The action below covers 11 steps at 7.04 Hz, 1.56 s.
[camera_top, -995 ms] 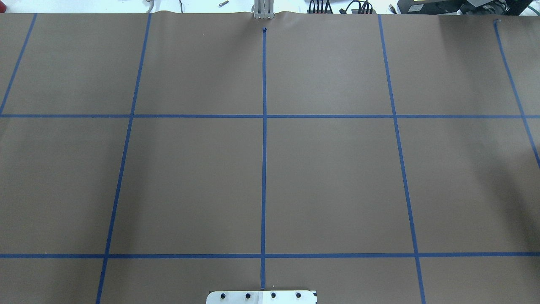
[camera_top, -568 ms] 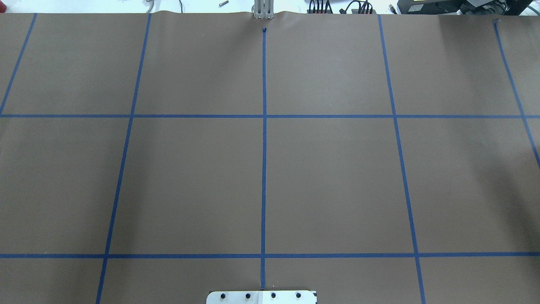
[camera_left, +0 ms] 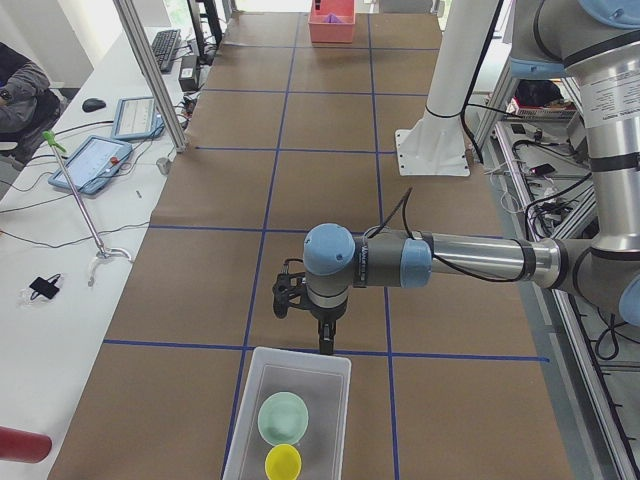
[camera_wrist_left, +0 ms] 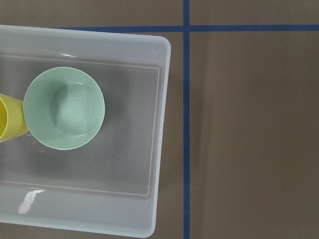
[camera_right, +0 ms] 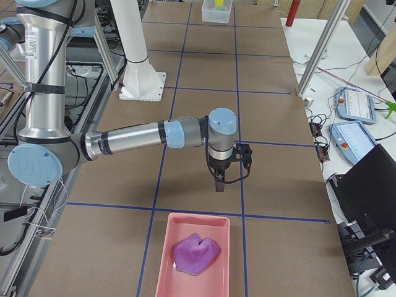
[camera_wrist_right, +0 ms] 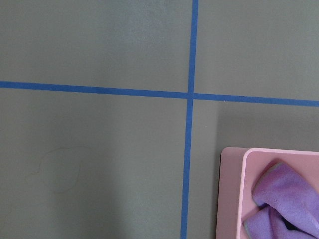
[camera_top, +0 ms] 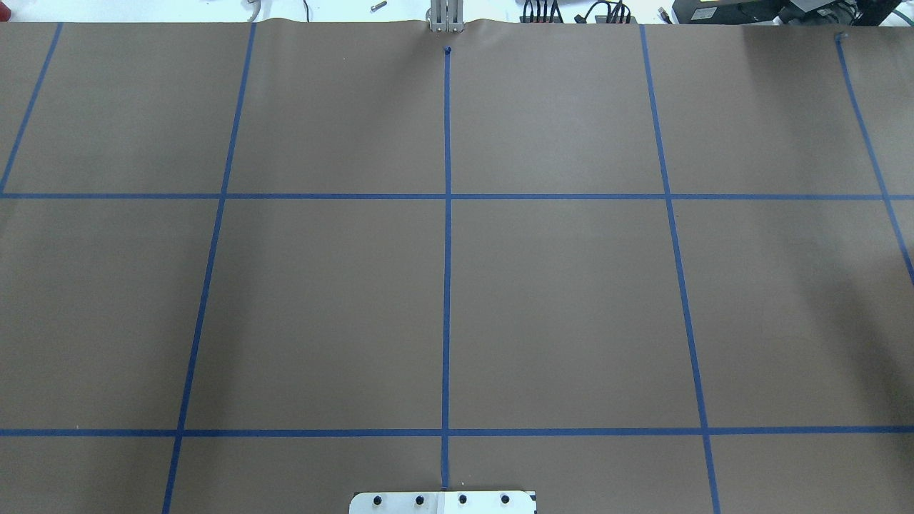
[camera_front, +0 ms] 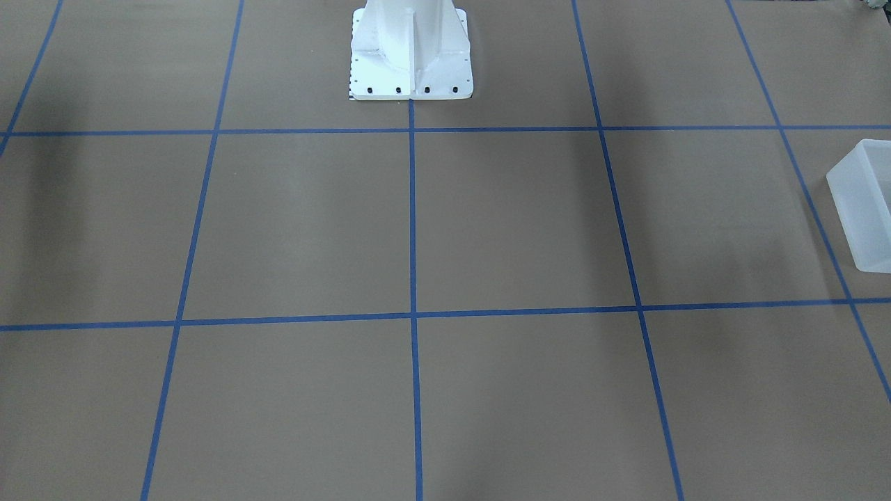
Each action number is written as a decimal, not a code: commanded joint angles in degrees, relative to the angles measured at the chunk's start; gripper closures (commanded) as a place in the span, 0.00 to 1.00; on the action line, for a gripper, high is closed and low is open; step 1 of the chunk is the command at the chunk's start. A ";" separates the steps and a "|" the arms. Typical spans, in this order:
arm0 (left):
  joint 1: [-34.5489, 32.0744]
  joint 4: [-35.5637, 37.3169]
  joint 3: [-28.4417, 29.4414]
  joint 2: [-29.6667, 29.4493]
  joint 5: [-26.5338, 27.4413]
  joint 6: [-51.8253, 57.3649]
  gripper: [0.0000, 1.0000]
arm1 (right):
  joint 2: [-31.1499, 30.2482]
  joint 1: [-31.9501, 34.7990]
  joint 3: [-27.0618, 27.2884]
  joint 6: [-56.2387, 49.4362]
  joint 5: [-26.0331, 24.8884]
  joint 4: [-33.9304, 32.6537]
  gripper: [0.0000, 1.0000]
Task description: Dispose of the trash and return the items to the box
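Note:
The frosted white box (camera_left: 338,420) stands at the table's left end; its corner shows in the front view (camera_front: 866,216). In the left wrist view the box (camera_wrist_left: 160,149) holds the mint-green bowl (camera_wrist_left: 65,108) and, beside it, the yellow cup (camera_wrist_left: 10,119), both upright. They also show in the left side view, the bowl (camera_left: 283,417) and the cup (camera_left: 283,462). My left gripper (camera_left: 325,343) hangs just past the box's end wall, over the table. My right gripper (camera_right: 219,184) hangs over the table near a pink tray. I cannot tell whether either is open or shut.
A pink tray (camera_right: 162,260) holding a crumpled purple cloth (camera_right: 195,253) stands at the table's right end, seen also in the right wrist view (camera_wrist_right: 232,199). The white robot pedestal (camera_front: 411,49) stands at the table's back middle. Tablets and cables lie on the side bench (camera_left: 95,165).

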 commanded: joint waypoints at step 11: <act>0.00 0.09 -1.46 0.07 0.09 0.00 0.02 | -0.12 0.00 1.97 0.00 0.68 -0.07 0.00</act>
